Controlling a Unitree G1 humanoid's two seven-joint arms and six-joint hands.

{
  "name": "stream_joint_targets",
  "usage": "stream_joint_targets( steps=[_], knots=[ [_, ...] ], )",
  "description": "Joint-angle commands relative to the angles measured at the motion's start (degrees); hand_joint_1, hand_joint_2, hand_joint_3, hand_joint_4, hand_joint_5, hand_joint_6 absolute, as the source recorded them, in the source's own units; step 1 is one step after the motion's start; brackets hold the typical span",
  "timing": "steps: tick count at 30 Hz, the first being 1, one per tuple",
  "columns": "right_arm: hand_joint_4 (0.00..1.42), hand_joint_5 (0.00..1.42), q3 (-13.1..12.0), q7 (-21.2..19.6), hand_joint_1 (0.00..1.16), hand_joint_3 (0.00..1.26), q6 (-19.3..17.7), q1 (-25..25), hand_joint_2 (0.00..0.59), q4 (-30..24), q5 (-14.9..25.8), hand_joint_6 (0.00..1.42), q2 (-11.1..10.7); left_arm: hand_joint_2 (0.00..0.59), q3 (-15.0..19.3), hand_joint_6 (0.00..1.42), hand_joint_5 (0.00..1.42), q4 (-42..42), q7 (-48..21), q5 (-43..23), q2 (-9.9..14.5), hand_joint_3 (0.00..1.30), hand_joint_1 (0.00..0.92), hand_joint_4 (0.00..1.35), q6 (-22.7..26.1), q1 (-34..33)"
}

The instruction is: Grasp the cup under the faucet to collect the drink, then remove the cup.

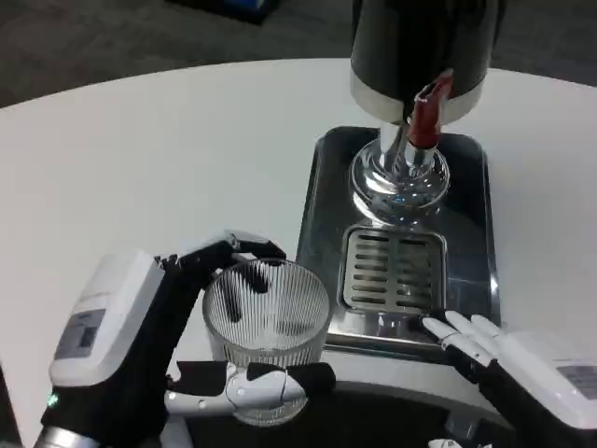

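Observation:
A clear ribbed glass cup (268,319) is held in the air, left of the steel drip tray (322,196). My left hand (159,345) grips it, fingers wrapped round the far and near sides. The cup looks empty. The black drink dispenser (420,51) stands at the back of the tray, its red-handled faucet (424,117) above the chrome base (399,182) and the slotted grate (392,271). My right hand (508,359) lies at the tray's near right corner, fingers stretched out together, holding nothing.
The round white table (159,159) spreads wide to the left and behind the cup. Dark floor lies beyond the table's far edge. A black curved edge runs along the bottom of the picture under the cup.

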Motion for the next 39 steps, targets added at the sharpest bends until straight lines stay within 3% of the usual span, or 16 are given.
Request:
stream_joint_targets(
  steps=[1,10,18,39],
  knots=[
    [0.0,0.0,0.3,0.4,0.5,0.07,0.6,0.7,0.459,-1.7,-0.5,0.0,0.3,0.0,0.0,1.42,1.22,-0.6,-0.2,-1.5,0.3,0.93,0.717,1.06,-1.2,0.2],
    [0.0,0.0,-0.2,0.2,0.5,0.07,1.2,1.3,0.454,-2.6,0.4,0.0,0.8,0.0,-0.1,1.42,1.22,-0.2,-0.1,-2.2,0.0,0.93,0.717,1.07,-1.0,-0.2],
    [0.06,0.0,-3.2,-0.3,0.49,0.1,1.4,3.1,0.451,-3.2,5.2,0.0,2.0,0.0,-1.4,1.42,1.22,2.2,0.5,-2.0,-1.1,0.93,0.717,1.07,-0.4,-3.3],
    [0.11,0.02,-15.0,-1.5,0.48,0.13,-0.3,9.6,0.45,-4.7,13.5,0.0,1.8,0.0,-7.0,1.42,1.22,25.4,8.2,5.0,-3.6,0.93,0.717,1.07,0.6,-25.3]
  ],
)
